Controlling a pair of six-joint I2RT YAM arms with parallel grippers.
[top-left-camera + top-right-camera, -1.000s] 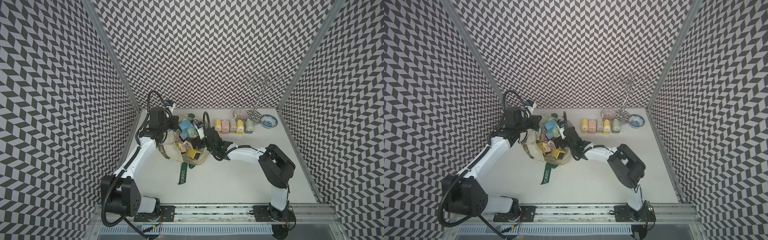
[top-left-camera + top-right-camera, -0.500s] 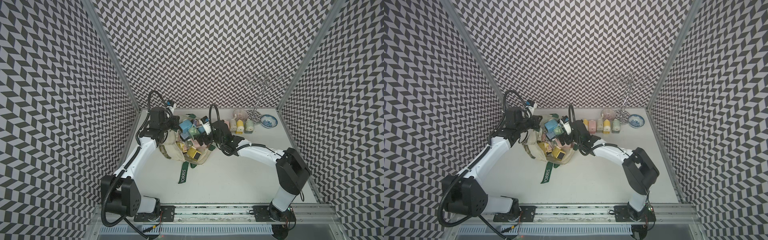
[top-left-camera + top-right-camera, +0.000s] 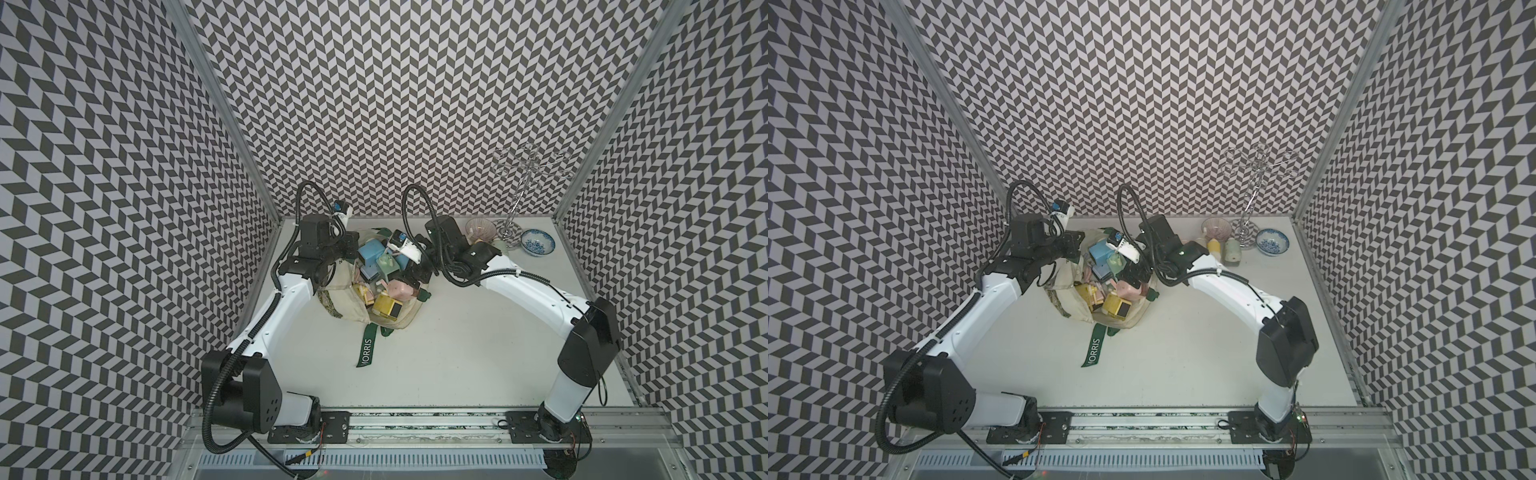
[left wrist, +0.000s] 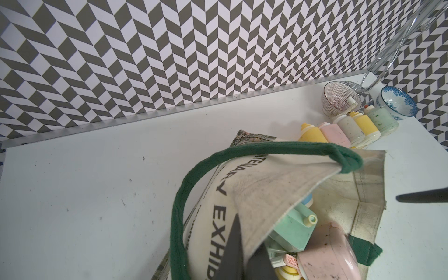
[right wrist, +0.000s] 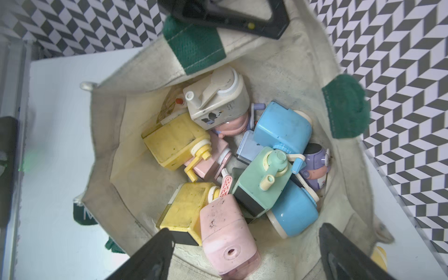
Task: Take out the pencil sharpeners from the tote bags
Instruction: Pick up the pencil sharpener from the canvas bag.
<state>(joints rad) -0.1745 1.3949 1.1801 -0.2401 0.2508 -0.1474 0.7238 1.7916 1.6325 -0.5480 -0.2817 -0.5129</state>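
Between the two arms in both top views, a cream canvas tote bag with dark green straps (image 3: 349, 309) slumps open on the white table (image 3: 457, 353). It is heaped with boxy pastel plastic pencil sharpeners (image 3: 371, 252), and one strap (image 3: 365, 345) lettered "MORRIS" lies out toward the rail. The left gripper (image 3: 341, 261) sits at the bag's far rim and the right gripper (image 3: 411, 270) hangs over its mouth; both sets of jaws are too dark and small to read here. The right forearm covers most of a row of sharpeners standing on the table. Only a yellow one and a pale green sharpener (image 3: 1232, 251) show in a top view, beside a pink-striped ceramic bowl (image 3: 1217, 227), a blue-patterned ceramic bowl (image 3: 1271, 242) and a tall wire stand (image 3: 1252, 195).

From the left wrist, the left gripper's dark fingers (image 4: 234, 247) are pressed together on the bag's canvas edge, holding it lifted. A mint sharpener (image 4: 294, 230) and a pink one peek out under the flap; cloth hides the rest. A row of five sharpeners (image 4: 335, 134) stands side by side, touching, near the two bowls. The stand is cut off.

From the right wrist, the right gripper's jaws stand spread wide above the bag's mouth, with a pink sharpener (image 5: 228, 237) between them, untouched. About ten sharpeners lie jumbled inside, the lower ones buried.
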